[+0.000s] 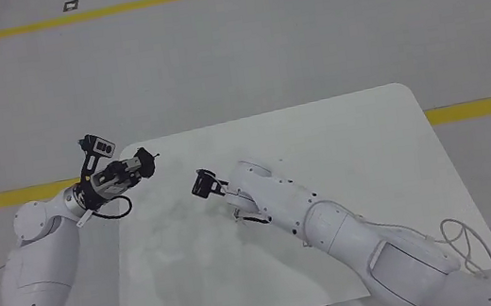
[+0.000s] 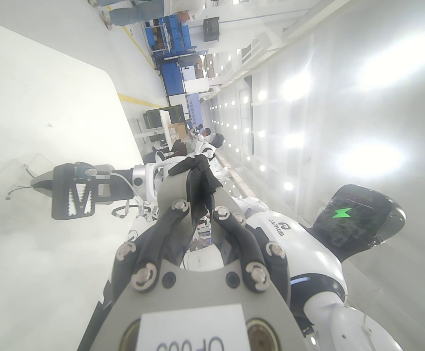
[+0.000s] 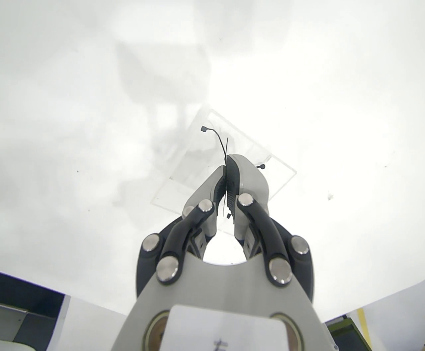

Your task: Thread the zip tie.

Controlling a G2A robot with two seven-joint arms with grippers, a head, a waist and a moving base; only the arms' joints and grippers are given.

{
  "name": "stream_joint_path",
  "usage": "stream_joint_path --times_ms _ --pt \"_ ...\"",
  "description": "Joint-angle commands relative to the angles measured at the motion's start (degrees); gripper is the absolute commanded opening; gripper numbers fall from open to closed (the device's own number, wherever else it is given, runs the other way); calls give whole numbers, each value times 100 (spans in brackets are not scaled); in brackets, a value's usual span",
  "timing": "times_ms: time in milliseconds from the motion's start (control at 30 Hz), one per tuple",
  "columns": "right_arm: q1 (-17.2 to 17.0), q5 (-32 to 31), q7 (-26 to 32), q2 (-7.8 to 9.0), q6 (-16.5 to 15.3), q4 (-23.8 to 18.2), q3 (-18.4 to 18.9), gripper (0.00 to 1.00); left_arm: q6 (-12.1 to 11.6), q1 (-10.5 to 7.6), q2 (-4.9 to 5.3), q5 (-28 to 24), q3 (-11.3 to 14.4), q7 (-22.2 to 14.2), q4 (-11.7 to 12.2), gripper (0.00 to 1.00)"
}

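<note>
So the right tool (image 3: 227, 166) is clamped tight on the zip tie (image 3: 219, 141), fingers pressed flat together with the thin black strap running along the seam between them. A short stretch of the tie pokes out past the fingertips, curves a bit and ends in its small square head, and the other end hangs back between the fingers toward the palm. All of that sits right over a clear plate (image 3: 252, 139) lying flat on the white table (image 3: 83, 133), with the tie's head above the plate's far corner, not touching it as far as I can see. There's also a small black speck (image 3: 262, 166) on the plate just beside the tool's tip; can't tell what it is. The left tool (image 2: 199, 169) is held off to one side of the plate, apart from the right one and facing it. Its fingers are closed up narrow too, with some ragged black stuff (image 2: 207, 181) at the tips that I can't make out.
</note>
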Motion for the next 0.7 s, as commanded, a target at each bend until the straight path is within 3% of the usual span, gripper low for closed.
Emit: stream_joint_path --times_ms 0,333,667 --pt "-83 -45 32 45 -27 -146 68 0 0 0 0 0 0 0 0 0" --pt "-499 -231 -17 249 -214 -811 395 0 0 0 0 0 0 0 0 0" --pt "-702 -325 -136 336 -292 -1184 549 0 0 0 0 0 0 0 0 0"
